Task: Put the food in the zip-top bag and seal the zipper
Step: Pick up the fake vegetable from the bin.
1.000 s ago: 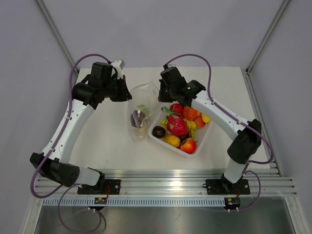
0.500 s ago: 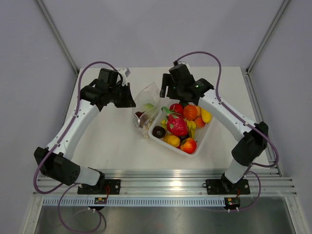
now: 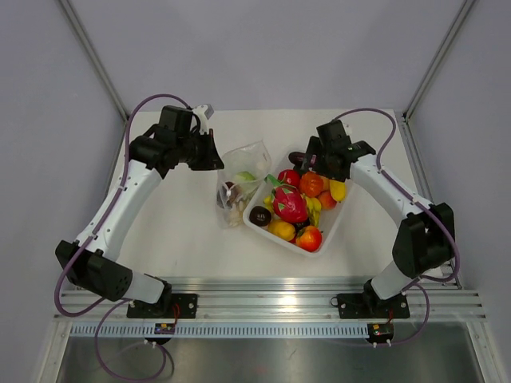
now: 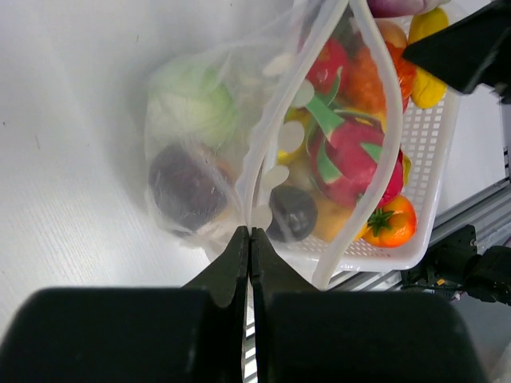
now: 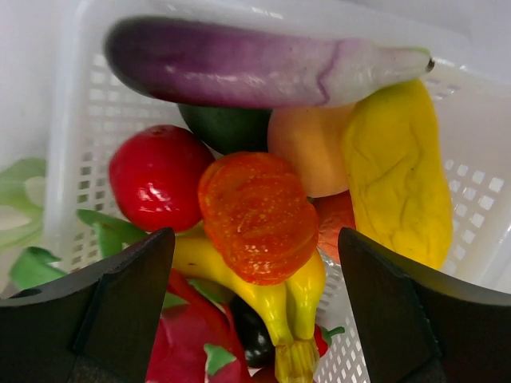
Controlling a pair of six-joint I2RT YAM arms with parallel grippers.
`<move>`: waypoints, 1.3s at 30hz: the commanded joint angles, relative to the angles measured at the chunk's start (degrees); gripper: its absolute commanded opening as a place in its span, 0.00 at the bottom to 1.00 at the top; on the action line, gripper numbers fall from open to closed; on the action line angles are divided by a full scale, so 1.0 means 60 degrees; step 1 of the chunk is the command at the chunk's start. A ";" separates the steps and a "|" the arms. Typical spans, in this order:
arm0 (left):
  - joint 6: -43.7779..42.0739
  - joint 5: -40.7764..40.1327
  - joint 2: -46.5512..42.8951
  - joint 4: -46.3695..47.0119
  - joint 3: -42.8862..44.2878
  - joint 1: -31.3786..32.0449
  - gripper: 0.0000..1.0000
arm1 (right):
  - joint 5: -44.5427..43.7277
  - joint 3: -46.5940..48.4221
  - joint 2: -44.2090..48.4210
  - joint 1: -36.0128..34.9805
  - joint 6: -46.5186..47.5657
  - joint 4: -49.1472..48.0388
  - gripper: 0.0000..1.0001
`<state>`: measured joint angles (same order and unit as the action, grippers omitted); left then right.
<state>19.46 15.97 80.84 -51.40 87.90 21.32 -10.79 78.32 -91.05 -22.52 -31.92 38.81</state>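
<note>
the left gripper [image 4: 249,233] is pinched tight on one lip of the zip-top bag [image 3: 239,177]. the bag hangs from that gripper just beside the white tray [image 3: 334,225], its mouth gaping toward the tray, and a green piece [image 4: 190,104] and a dark purple one [image 4: 185,187] are already inside. the right gripper [image 5: 255,239] hangs over the far end of the tray, fingers spread wide with nothing in them. below it are an eggplant [image 5: 239,70], a ridged orange fruit [image 5: 254,214], a red one [image 5: 158,175] and a yellow one [image 5: 399,171]. most of the food, the pink dragon fruit [image 3: 290,203] included, is in the tray, so i'd call this early going. what worries me is that only one lip is held. the other side of the zipper [image 4: 390,136] just sags, so the mouth could fold shut as a piece comes in. the film is thin, and a shove might drag the bag or tug it out of the pinch. those fruits are glossy, round and packed close, so closing on one could squirt it sideways or nudge the eggplant, which looks to sit by the rim, over the edge. the dragon fruit looks big for that opening. and if the bag is stuffed too full, the strip won't press closed.
</note>
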 commanded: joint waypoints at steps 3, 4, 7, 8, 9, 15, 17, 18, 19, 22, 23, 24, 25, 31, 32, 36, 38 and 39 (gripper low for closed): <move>-0.0051 0.0107 0.0165 0.0202 0.0804 0.0035 0.00 | 0.0201 -0.0324 -0.0396 0.0092 0.0091 -0.0534 0.91; -0.0051 0.0122 0.0150 0.0231 0.0819 0.0035 0.00 | 0.0230 -0.0383 -0.0441 0.0106 0.0091 -0.0564 0.91; -0.0051 0.0137 0.0179 0.0231 0.0878 0.0035 0.00 | 0.0420 -0.0544 -0.0646 0.0150 0.0091 -0.0740 0.90; -0.0051 0.0137 0.0194 0.0231 0.0878 0.0035 0.00 | 0.0551 -0.0588 -0.0690 0.0165 0.0076 -0.0813 0.90; -0.0051 0.0137 0.0194 0.0231 0.0878 0.0035 0.00 | 0.0625 -0.0675 -0.0792 0.0180 0.0076 -0.0930 0.89; -0.0021 0.0137 0.0180 0.0216 0.0892 0.0035 0.00 | 0.0845 -0.0910 -0.0837 0.0180 -0.0012 -0.1136 0.76; -0.0036 0.0137 0.0179 0.0216 0.0878 0.0035 0.00 | 0.0875 -0.0983 -0.0691 0.0180 0.0003 -0.1194 0.67; -0.0021 0.0137 0.0165 0.0216 0.0863 0.0035 0.00 | 0.0875 -0.0969 -0.0502 0.0165 0.0003 -0.1136 0.62; -0.0021 0.0137 0.0165 0.0216 0.0863 0.0035 0.00 | 0.0802 -0.0926 -0.0413 0.0180 0.0032 -0.1005 0.57; -0.0021 0.0137 0.0150 0.0216 0.0849 0.0035 0.00 | 0.0641 -0.0793 0.0275 0.0180 0.0105 -0.0638 0.43; -0.0021 0.0137 0.0136 0.0216 0.0848 0.0035 0.00 | 0.0568 -0.0779 0.0465 0.0165 0.0120 -0.0551 0.40; -0.0036 0.0151 0.0135 0.0231 0.0848 0.0035 0.00 | 0.0524 -0.0721 0.0815 0.0180 0.0135 -0.0390 0.37; -0.0007 0.0180 0.0135 0.0231 0.0848 0.0035 0.00 | 0.0480 -0.0662 0.0964 0.0180 0.0178 -0.0316 0.35; 0.0008 0.0239 0.0150 0.0290 0.0746 0.0050 0.00 | 0.1033 0.0070 0.1873 0.0165 0.0150 0.0270 0.29; 0.0023 0.0239 0.0150 0.0290 0.0731 0.0050 0.00 | 0.1181 0.0201 0.1946 0.0136 0.0106 0.0285 0.29; 0.0037 0.0239 0.0106 0.0304 0.0673 0.0050 0.00 | 0.1052 0.1443 0.2035 -0.0856 0.0076 0.0533 0.29; 0.0052 0.0239 0.0062 0.0319 0.0644 0.0050 0.00 | 0.0642 0.2045 0.1801 -0.1429 0.0120 0.0680 0.30; 0.0052 0.0239 0.0062 0.0305 0.0629 0.0050 0.00 | 0.0539 0.2614 0.1496 -0.1664 0.0135 0.0782 0.30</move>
<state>19.51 16.10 82.24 -51.62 90.39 21.37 -5.82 86.35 -80.40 -27.94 -31.68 42.22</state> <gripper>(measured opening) 0.005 0.650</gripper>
